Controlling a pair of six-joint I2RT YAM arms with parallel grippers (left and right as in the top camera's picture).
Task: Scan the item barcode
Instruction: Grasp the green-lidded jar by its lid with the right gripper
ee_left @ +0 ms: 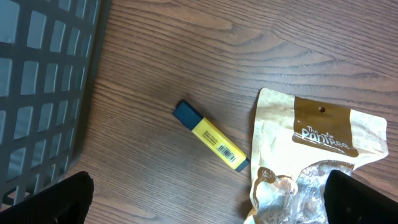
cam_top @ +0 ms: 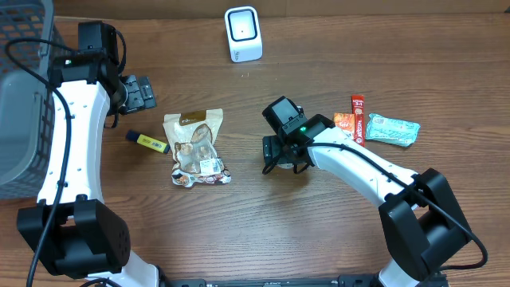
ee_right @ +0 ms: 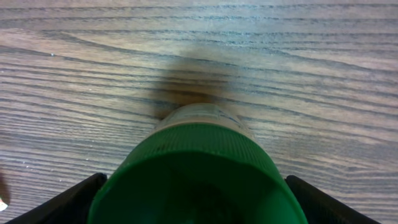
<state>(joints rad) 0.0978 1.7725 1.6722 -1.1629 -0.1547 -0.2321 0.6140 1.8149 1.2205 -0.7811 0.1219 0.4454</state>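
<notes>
A bottle with a green ribbed cap (ee_right: 199, 168) fills the right wrist view, standing on the wood. My right gripper (ee_right: 199, 208) straddles the cap, its black fingers (ee_right: 74, 199) a little apart from the sides, open. From overhead the right gripper (cam_top: 284, 153) covers the bottle. The white barcode scanner (cam_top: 243, 33) stands at the table's far edge. My left gripper (cam_top: 140, 92) hangs open at the left. In its wrist view the left gripper (ee_left: 205, 208) is above bare wood next to a tan snack bag (ee_left: 317, 149).
A yellow highlighter (cam_top: 147, 141) lies left of the snack bag (cam_top: 195, 147). A grey basket (cam_top: 20, 96) fills the far left. An orange sachet (cam_top: 344, 125), a red stick (cam_top: 358, 115) and a green packet (cam_top: 392, 129) lie at the right.
</notes>
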